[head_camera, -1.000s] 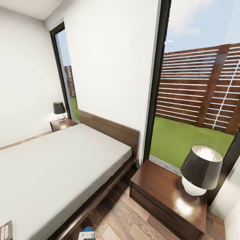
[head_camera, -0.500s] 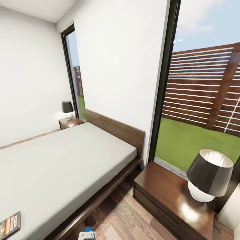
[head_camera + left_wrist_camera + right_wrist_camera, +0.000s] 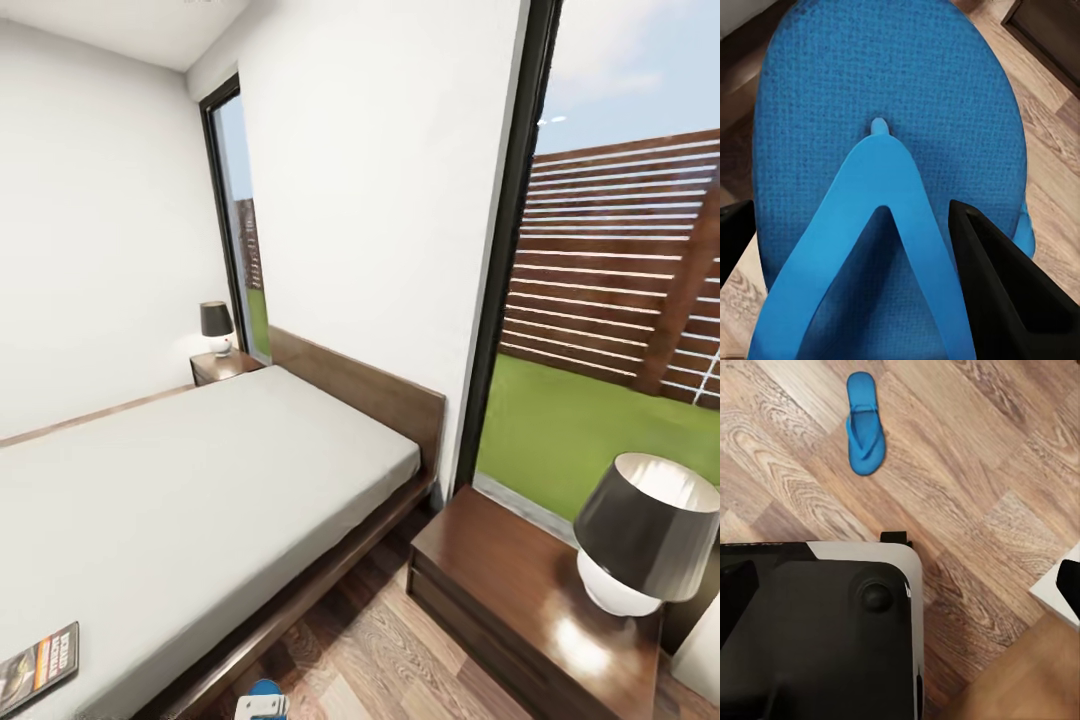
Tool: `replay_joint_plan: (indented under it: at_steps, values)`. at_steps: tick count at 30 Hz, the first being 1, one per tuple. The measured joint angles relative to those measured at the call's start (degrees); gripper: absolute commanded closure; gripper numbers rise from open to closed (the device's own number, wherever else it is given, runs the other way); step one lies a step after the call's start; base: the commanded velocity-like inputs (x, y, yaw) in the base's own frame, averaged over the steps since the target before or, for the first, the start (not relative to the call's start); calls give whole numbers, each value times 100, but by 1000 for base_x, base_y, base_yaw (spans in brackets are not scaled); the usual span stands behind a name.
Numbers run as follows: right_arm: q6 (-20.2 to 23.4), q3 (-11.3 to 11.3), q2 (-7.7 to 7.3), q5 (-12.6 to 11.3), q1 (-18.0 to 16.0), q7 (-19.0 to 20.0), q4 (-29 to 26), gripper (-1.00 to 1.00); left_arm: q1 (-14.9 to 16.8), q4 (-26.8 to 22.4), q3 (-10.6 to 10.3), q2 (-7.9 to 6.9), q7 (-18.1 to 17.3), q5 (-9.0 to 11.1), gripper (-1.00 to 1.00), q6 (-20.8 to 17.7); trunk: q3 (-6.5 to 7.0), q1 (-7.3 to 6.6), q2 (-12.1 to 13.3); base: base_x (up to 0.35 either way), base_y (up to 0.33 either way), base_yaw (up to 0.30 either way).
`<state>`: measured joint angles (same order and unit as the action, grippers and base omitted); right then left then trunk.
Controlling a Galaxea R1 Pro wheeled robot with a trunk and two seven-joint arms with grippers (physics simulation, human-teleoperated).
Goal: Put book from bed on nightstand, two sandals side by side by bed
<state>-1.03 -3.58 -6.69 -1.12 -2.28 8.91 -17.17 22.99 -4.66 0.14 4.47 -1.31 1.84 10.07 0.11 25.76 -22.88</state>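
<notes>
The left end effector (image 3: 870,300) has two matte black, wedge-shaped fingers (image 3: 1005,300) with flat faces and sharp, straight edges. In the right wrist view, the robot's base (image 3: 817,622) appears as a large black panel with a rounded corner, bordered by a white rim. A round black knob-like fitting (image 3: 876,595) protrudes from the panel near that corner.

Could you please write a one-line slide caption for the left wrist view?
Left tool straddling a blue sandal, its dark fingers on either side, above the wood-plank floor.
</notes>
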Motion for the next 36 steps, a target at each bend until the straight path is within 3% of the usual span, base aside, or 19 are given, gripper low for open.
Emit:
replay_joint_plan:
  at_steps: [36]
  values:
    - [0, 0, 0, 0, 1, 0, -2, -100, -113, -15, 1, 1, 0, 16, 100, 1, 0, 0, 0, 5, -31, 46]
